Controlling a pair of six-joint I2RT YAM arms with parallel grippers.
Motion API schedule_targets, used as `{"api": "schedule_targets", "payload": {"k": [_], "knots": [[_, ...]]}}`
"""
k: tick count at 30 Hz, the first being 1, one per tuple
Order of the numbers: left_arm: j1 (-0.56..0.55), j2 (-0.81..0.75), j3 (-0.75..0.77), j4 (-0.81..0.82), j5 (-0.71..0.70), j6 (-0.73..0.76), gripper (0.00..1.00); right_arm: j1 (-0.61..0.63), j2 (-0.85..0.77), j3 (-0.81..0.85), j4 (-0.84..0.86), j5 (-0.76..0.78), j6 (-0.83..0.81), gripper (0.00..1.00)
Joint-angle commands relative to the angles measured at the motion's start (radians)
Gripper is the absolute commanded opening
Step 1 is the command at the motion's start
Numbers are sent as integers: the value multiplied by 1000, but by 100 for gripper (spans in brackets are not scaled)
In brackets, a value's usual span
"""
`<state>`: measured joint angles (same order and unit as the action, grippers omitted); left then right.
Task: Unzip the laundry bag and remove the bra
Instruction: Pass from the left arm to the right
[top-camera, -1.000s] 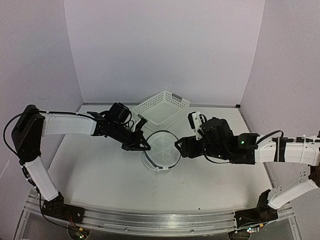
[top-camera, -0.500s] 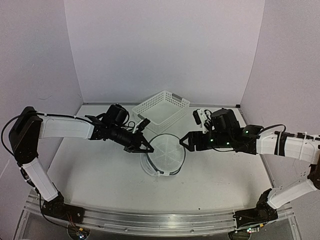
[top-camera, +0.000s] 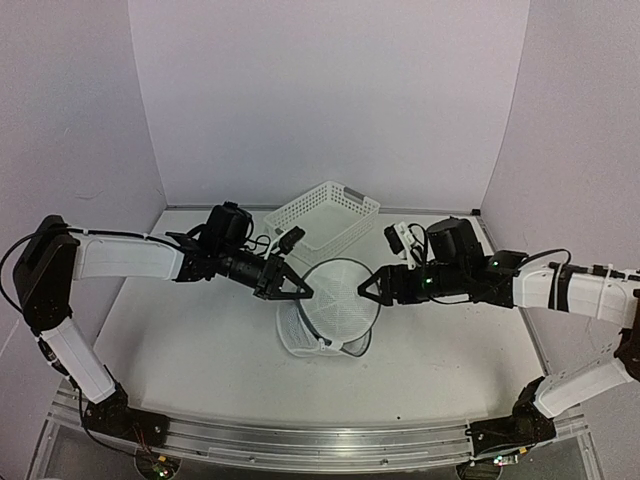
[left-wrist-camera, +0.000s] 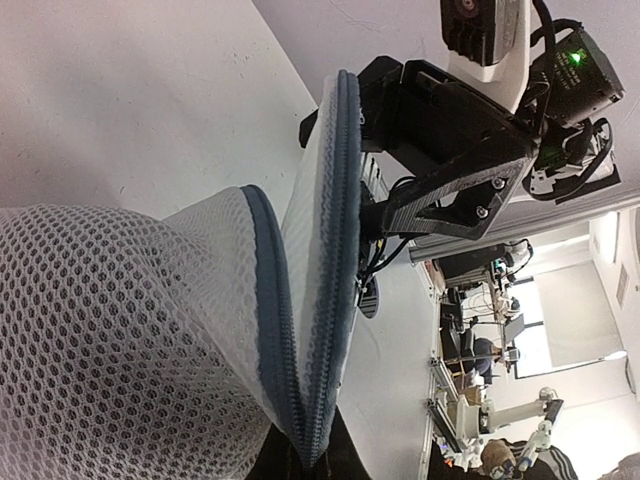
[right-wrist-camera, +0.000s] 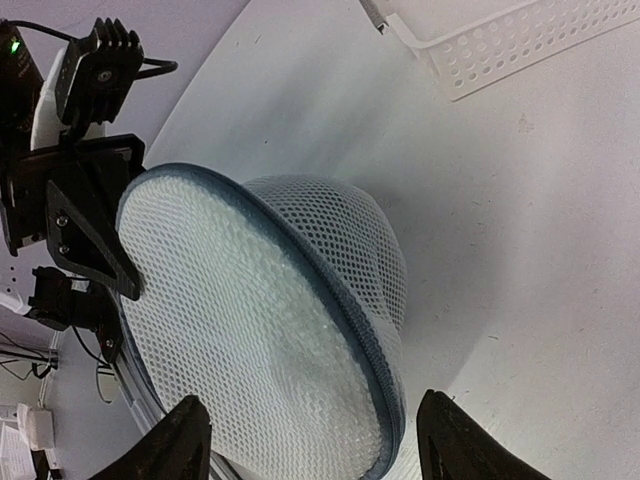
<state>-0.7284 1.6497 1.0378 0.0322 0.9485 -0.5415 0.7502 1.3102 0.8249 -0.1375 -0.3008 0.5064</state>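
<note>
Since a second ago: the laundry bag (top-camera: 335, 305) has been pulled up further. Its upper round face is now standing tilted above the lower part, and the left arm is reaching in higher over the table (top-camera: 190, 340).

Item 1, laundry bag. White mesh with dark rims.
- It is sitting on the table just in front of the white perforated basket (top-camera: 322, 215), between the two grippers.
- The lower part is sagging on the surface, while the upper face is leaning up off it.
- In the left wrist view, two dark rims are meeting at the bottom edge of the frame and spreading apart farther up.
- What the mesh is holding cannot be made out.

Item 2, left gripper (top-camera: 302, 293). It is pinching fully closed on the bag's dark rim at the left side and holding that edge aloft.

Item 3, right gripper (top-camera: 363, 292).
- Its jaws are standing wide apart and gripping nothing.
- In the right wrist view, the bag's nearer rim is lying between the fingers (right-wrist-camera: 450, 440), unclamped.
- The basket's corner is showing at the top of that view, well apart from the bag.
</note>
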Motion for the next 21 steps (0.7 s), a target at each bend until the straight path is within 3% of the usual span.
{"api": "schedule_targets", "payload": {"k": [1, 7, 18, 21], "knots": [[-5, -53, 5, 99, 64, -6, 0, -10, -23, -16, 70, -60, 13, 71], [-5, -37, 7, 107, 75, -9, 0, -18, -36, -55, 160, -135, 44, 60], [-5, -15, 2, 120, 52, -6, 0, -20, -75, -79, 220, -169, 64, 0], [-5, 4, 17, 121, 44, -7, 0, -20, -92, -81, 222, -169, 60, 0]]}}
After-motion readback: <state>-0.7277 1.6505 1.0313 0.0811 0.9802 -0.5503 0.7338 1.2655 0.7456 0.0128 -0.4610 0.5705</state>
